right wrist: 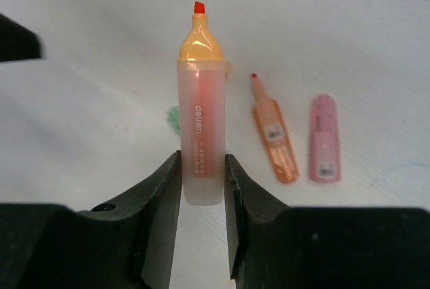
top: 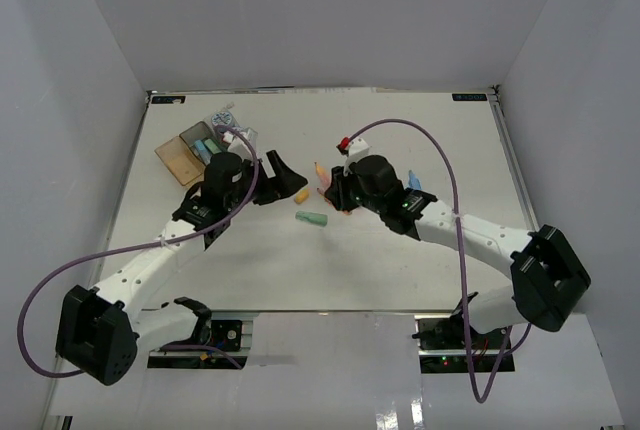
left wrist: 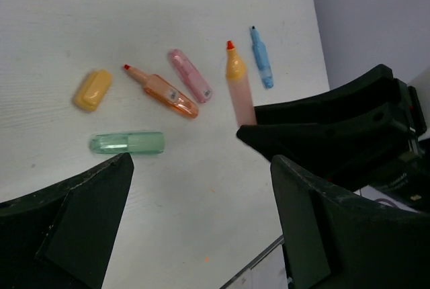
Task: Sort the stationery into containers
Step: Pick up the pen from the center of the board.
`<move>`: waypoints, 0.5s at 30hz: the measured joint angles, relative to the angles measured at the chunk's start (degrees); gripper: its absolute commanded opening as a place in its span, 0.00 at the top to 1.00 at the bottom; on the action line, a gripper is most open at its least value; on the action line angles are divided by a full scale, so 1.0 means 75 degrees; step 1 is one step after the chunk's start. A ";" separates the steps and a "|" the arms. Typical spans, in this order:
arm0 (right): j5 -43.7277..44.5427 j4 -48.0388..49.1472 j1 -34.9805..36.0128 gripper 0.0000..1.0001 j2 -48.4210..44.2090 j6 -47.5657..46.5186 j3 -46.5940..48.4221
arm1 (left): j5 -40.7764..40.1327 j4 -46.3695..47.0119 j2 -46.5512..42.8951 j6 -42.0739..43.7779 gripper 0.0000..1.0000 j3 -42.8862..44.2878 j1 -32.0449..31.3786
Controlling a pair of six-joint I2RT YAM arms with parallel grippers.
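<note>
My right gripper (right wrist: 201,181) is shut on a peach-orange highlighter (right wrist: 200,114), uncapped with its red tip pointing away; it holds the lower barrel. The same highlighter shows in the left wrist view (left wrist: 238,91) and the top view (top: 319,173). On the table lie a slim orange marker (right wrist: 274,134), a pink stick (right wrist: 324,140), a green stick (left wrist: 127,143), a yellow cap (left wrist: 93,89) and a blue marker (left wrist: 261,57). My left gripper (left wrist: 201,215) is open and empty, just left of the sticks (top: 288,178). The joined bins (top: 180,158) stand at the back left.
The bins hold some stationery, among it a blue stick (top: 203,148). The right arm's black gripper body (left wrist: 336,128) fills the right of the left wrist view. White walls enclose the table on three sides.
</note>
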 measured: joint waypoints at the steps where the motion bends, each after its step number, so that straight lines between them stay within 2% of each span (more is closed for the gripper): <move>1: 0.0102 0.0195 0.0224 0.92 -0.0096 0.0166 -0.0032 | -0.0172 0.0160 0.0000 -0.0122 0.07 -0.0006 -0.0251; 8: 0.1218 0.1093 0.1565 0.92 -0.0388 0.1116 -0.0335 | -0.1445 0.1183 0.0114 -0.0557 0.11 -0.0012 -0.1515; 15: 0.2124 0.1527 0.1903 0.92 -0.0583 0.1495 -0.0481 | -0.2317 0.1402 0.0498 -0.0804 0.19 -0.0009 -0.1953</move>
